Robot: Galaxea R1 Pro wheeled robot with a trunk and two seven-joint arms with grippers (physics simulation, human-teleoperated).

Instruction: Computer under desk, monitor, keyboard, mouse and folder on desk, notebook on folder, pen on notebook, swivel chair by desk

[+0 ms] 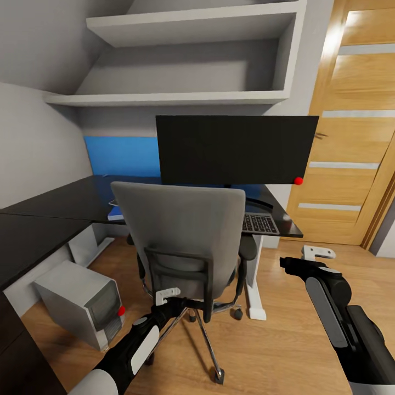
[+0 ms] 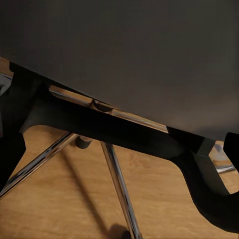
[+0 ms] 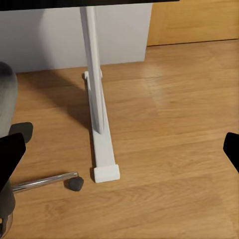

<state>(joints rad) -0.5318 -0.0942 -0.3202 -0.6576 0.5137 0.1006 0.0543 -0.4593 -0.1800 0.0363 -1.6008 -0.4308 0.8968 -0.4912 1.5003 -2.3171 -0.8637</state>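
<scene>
The grey swivel chair (image 1: 184, 236) stands pushed up to the black desk (image 1: 49, 206), its back toward me. My left gripper (image 1: 167, 296) is open at the chair's black back frame (image 2: 114, 130), just under the seat back. My right gripper (image 1: 318, 253) hangs open over bare floor to the right of the chair, holding nothing. The monitor (image 1: 236, 148) stands on the desk with the keyboard (image 1: 259, 223) in front of it and a small mouse (image 1: 285, 218) beside that. A blue folder (image 1: 116, 215) lies on the desk left of the chair, partly hidden. The computer (image 1: 82, 302) sits under the desk.
A white desk leg (image 3: 97, 114) with a long foot stands right of the chair. The chair's chrome base (image 1: 211, 351) spreads over the wood floor. An oak door (image 1: 351, 137) is at the right and white wall shelves (image 1: 192, 60) hang above the monitor.
</scene>
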